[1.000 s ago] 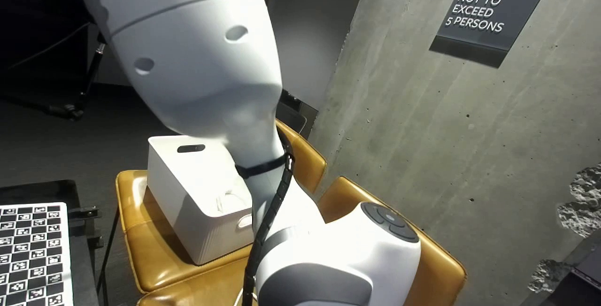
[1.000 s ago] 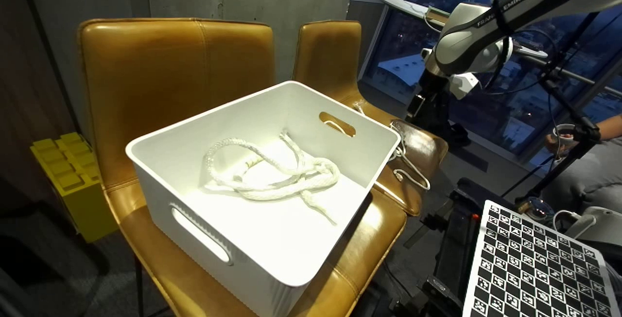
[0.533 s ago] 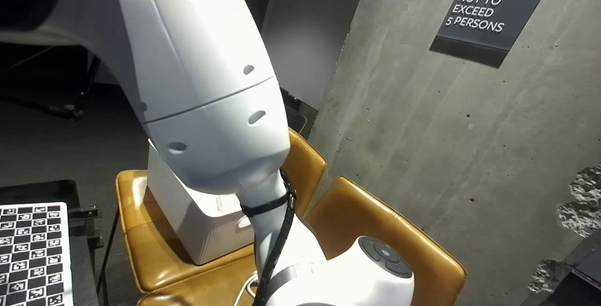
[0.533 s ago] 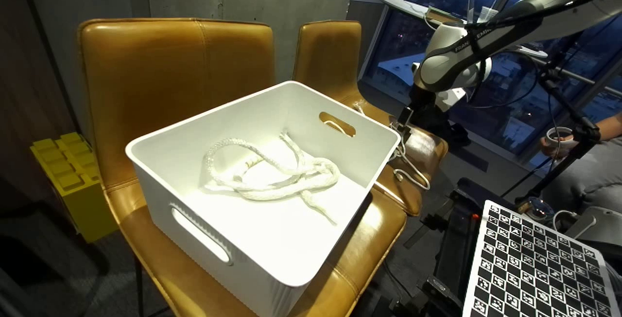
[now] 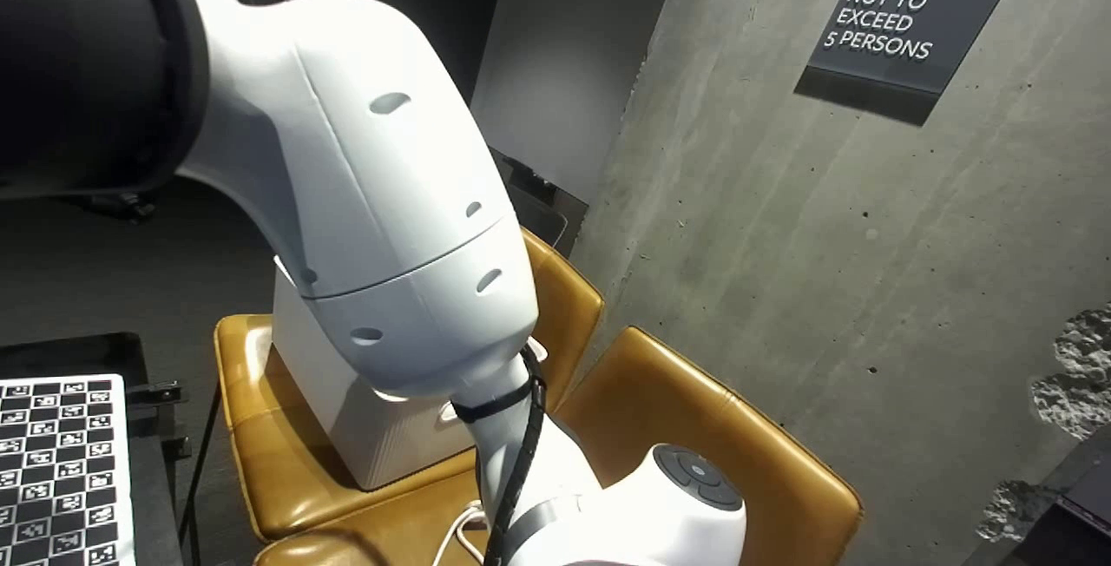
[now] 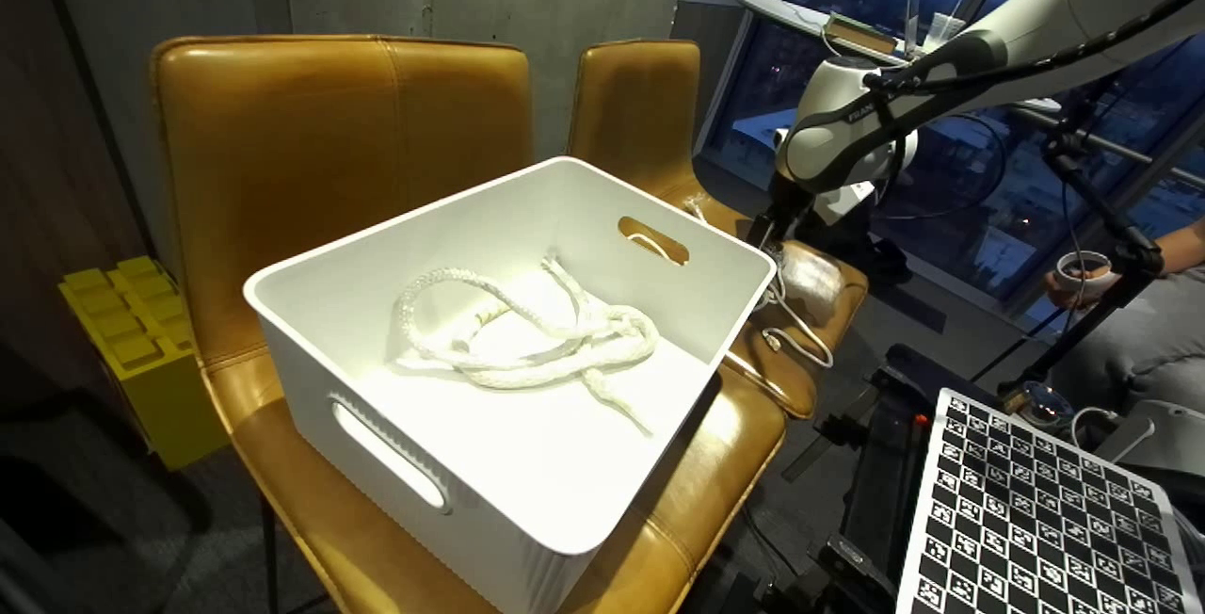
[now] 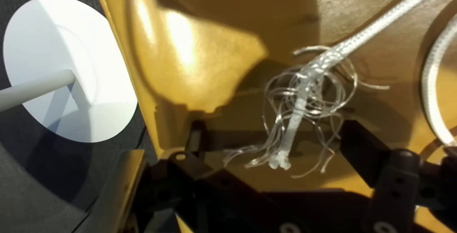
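The tool (image 7: 274, 133) comes in from the bottom of the wrist view, its jaws spread wide and pinching nothing; the rope (image 7: 337, 54) lies ahead of it on the tan chair seat (image 7: 214, 65), its frayed end (image 7: 301, 99) near the centre of the frame, the tip pointing down into the gap between the fingers (image 7: 362, 150); from that tip the long axis climbs steeply, then slants to the upper right corner, so it runs across the line joining the fingers rather than along it; glossy loose strands fan out on both sides, some just beside the finger at the right of the frame; how much height parts fingertips from rope I cannot tell; no contact shows; a further stretch of cord (image 7: 430, 86) curves down the right edge, and whether it is the same piece is unclear; in an exterior view the tool sits right of centre, just beyond the white bin (image 6: 471, 247), in which a coiled rope (image 6: 518, 377) lies at mid-frame; only one arm (image 5: 417, 245) is present.
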Robot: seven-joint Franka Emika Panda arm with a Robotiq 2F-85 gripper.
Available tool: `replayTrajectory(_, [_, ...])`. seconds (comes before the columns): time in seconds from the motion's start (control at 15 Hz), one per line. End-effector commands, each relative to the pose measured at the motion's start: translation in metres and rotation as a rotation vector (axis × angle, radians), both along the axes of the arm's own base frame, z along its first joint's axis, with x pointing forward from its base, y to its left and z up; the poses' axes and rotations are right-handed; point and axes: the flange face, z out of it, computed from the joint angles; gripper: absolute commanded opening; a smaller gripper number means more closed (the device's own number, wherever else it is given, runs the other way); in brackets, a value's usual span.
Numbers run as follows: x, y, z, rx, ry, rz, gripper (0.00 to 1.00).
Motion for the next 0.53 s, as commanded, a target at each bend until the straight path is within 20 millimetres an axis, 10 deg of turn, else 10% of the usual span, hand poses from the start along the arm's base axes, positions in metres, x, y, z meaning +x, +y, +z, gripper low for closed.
replayTrajectory(0.0, [0.0079,-0.0033,-0.0084,-0.04,0.018,-0.009,0.7])
replayTrajectory(0.47, [0.0075,-0.0085,-0.0041,-0.075,0.024,-0.032,0.18])
